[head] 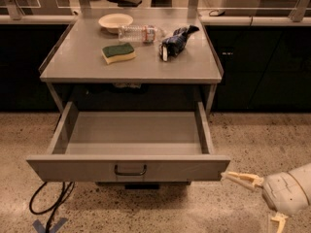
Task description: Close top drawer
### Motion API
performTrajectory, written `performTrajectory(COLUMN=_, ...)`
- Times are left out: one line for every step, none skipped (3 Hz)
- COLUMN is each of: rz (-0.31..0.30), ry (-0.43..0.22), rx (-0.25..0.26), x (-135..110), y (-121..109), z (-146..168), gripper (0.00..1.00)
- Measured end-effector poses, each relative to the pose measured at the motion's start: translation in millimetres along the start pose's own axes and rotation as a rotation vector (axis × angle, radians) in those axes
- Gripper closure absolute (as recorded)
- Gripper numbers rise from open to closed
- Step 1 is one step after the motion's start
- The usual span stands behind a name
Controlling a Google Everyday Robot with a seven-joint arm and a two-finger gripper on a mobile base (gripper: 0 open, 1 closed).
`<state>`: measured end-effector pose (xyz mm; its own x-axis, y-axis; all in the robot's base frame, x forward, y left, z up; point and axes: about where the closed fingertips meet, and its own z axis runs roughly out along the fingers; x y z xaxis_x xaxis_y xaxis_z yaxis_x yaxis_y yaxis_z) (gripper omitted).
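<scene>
The top drawer (73, 168) is a wide grey metal drawer under the table top. It is pulled far out and its shallow tray is empty. A small dark wire pull (130, 170) sits at the centre of its flat front panel. My gripper (250, 200) is low at the bottom right, just right of the front panel's right end. Its fingers are spread apart. The upper finger (240, 178) points left and its tip is almost at the panel's right corner. The gripper holds nothing.
On the grey table top (194, 67) lie a green-and-yellow sponge (118, 53), a white bowl (115, 21), a plastic bottle (141, 33) and a dark blue bag (174, 41). A black cable (48, 203) loops on the speckled floor at the bottom left. Dark cabinets stand behind.
</scene>
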<state>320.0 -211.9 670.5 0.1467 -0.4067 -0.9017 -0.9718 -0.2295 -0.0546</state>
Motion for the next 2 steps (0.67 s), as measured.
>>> performTrajectory(rz=0.0, ry=0.0, rx=0.0, x=0, y=0, z=0, gripper=0.0)
performTrajectory(rz=-0.026, ry=0.048, rx=0.082, x=5, y=-13, z=4, gripper=0.0)
